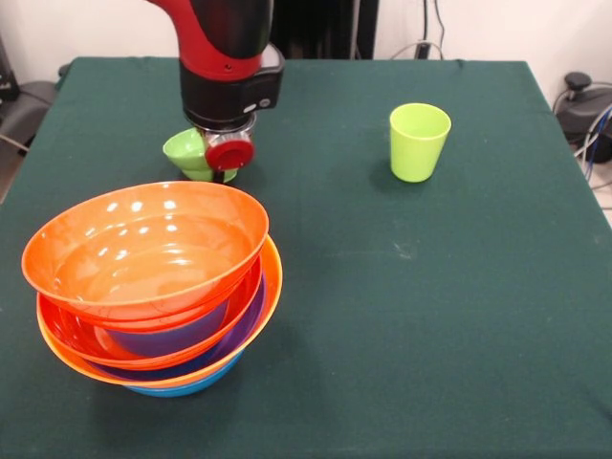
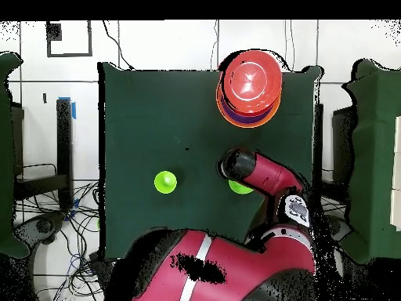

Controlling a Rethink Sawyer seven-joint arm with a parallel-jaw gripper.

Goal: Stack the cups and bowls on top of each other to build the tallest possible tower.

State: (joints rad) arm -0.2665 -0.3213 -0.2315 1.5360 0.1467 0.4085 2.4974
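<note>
The tower point(image 1: 143, 277) stands at the table's near left: several nested bowls, a big orange one on top, with red-orange, purple, orange and blue rims below. It also shows in the overhead view point(image 2: 249, 86). The small lime-green bowl point(image 1: 186, 150) hangs tilted just above the cloth, behind the tower. My gripper point(image 1: 222, 158) is at its rim and seems shut on it, largely hidden under the wrist. In the overhead view the arm's end point(image 2: 235, 165) covers most of this bowl point(image 2: 241, 187). The lime-green cup point(image 1: 418, 142) stands upright, apart at the right, and shows overhead too point(image 2: 165, 182).
The table point(image 1: 402, 316) has a dark green cloth. The red and black arm point(image 1: 225, 57) comes down over the far left part. Cables and dark equipment lie on the floor round the table's edges.
</note>
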